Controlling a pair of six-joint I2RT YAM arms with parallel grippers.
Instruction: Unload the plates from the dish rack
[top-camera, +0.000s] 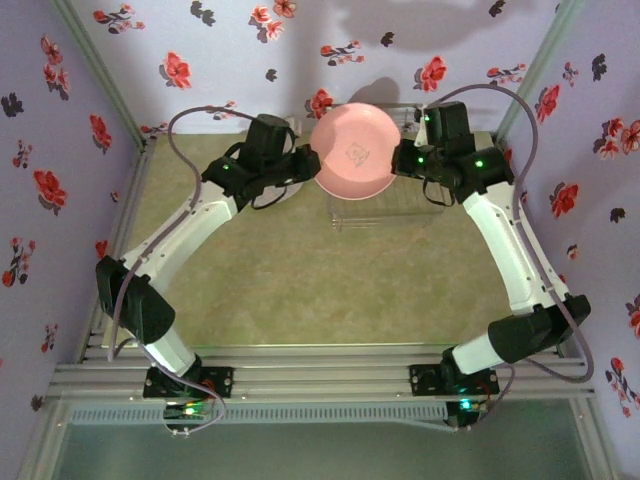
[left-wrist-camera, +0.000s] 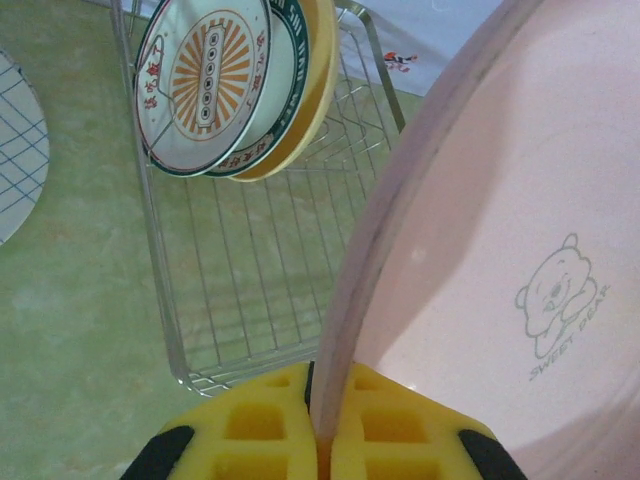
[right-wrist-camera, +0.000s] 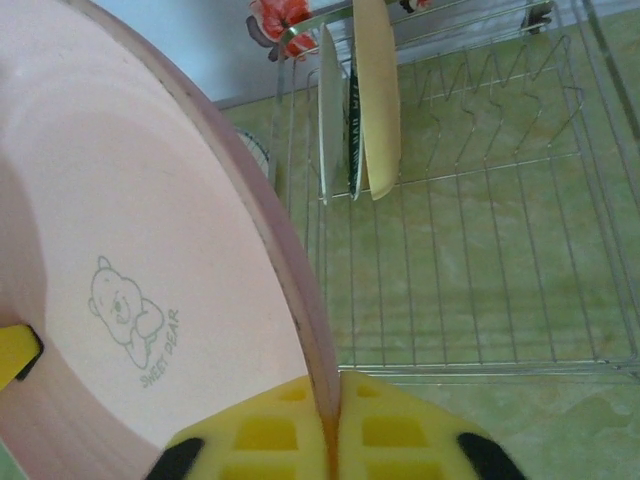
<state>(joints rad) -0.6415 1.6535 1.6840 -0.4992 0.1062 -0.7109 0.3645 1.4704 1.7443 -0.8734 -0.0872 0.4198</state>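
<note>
Pink round plate (top-camera: 355, 150), glossy, faint bear print on its face, held over the silver wire dish rack (top-camera: 380, 212); pinched at opposite rims by left gripper (left-wrist-camera: 322, 425) and right gripper (right-wrist-camera: 332, 425), the left clamped tight on it, the right starting to open; already out, pale checked plate (left-wrist-camera: 15, 150) flat on the table; still racked upright, white sunburst plate (left-wrist-camera: 205, 85) and orange-yellow plate (left-wrist-camera: 318, 90); roughly midway, seemingly.
</note>
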